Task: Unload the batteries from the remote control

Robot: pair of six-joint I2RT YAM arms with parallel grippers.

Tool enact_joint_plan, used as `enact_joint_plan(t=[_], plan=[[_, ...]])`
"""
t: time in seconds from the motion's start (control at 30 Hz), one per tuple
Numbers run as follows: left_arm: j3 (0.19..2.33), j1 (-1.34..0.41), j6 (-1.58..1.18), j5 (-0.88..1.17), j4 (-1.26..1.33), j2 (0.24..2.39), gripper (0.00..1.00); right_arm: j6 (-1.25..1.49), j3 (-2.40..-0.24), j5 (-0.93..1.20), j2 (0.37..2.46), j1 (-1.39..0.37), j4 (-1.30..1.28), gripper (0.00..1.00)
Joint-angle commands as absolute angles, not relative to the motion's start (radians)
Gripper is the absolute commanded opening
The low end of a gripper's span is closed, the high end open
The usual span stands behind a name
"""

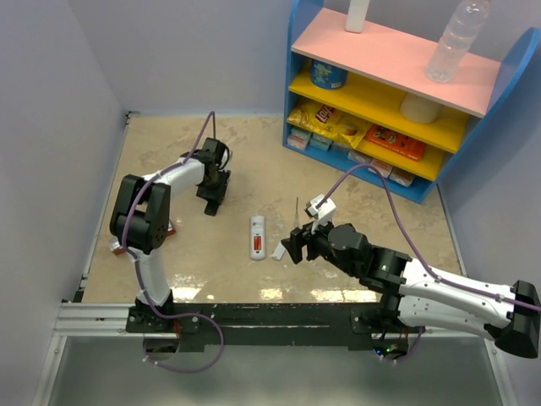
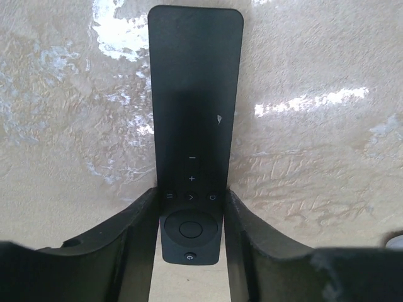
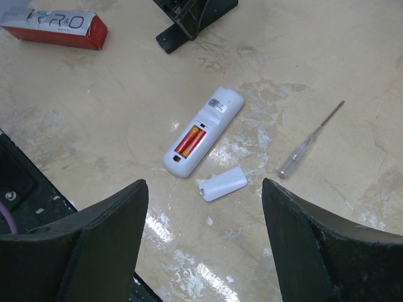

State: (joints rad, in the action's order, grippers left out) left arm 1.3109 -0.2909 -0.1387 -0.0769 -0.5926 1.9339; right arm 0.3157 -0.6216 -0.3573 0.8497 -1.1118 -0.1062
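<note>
The white remote [image 3: 204,131] shows 2 orange-red batteries [image 3: 190,141]; the cover plate [image 3: 223,184] beside it is white. The black remote [image 2: 194,126] carries pale grey symbols. The table [image 3: 327,56] is mottled beige, and the box [image 3: 53,28] is red and white.

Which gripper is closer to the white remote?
Right. The right gripper hovers just beside the white remote, near its loose cover; the left gripper is farther off, straddling a black remote.

top: overhead, far | left wrist: close, downward | right wrist+top share white remote [image 1: 258,238] [image 3: 203,132]
</note>
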Motion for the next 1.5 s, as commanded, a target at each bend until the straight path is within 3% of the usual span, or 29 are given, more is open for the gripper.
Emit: enact_joint_plan(t=[0.0,0.1,0.3,0.43,0.6,0.77,0.9,1.17,1.47], plan=[[1.330,-0.307,-0.140,-0.144,-0.600,1.944,0.33,0.345,-0.600,-0.359,0.845,-1.111,-0.049,0.75],[1.319,-0.307,-0.147,-0.108,-0.598,1.922,0.16,0.351,-0.551,-0.402,0.827,-1.111,0.033,0.76],[1.264,-0.298,-0.156,0.173,-0.584,1.815,0.00,0.325,-0.492,-0.478,0.758,-1.111,0.182,0.78],[1.210,-0.298,-0.179,0.386,-0.578,1.727,0.00,0.155,-0.485,-0.595,0.752,-1.109,0.345,0.78],[1.126,-0.298,-0.230,0.616,-0.528,1.605,0.00,-0.148,-0.541,-0.560,0.825,-1.108,0.465,0.78],[1.063,-0.301,-0.265,0.773,-0.514,1.523,0.00,-0.427,-0.663,-0.367,0.969,-1.089,0.353,0.79],[0.996,-0.305,-0.265,0.808,-0.506,1.457,0.00,-0.485,-0.732,-0.205,1.078,-1.008,0.227,0.78],[0.776,-0.319,-0.433,0.985,-0.227,1.330,0.00,-0.716,-0.658,0.156,1.049,-0.894,0.278,0.73],[0.624,-0.334,-0.626,1.112,-0.015,1.341,0.00,-0.867,-0.749,0.229,1.183,-0.879,0.127,0.73]])
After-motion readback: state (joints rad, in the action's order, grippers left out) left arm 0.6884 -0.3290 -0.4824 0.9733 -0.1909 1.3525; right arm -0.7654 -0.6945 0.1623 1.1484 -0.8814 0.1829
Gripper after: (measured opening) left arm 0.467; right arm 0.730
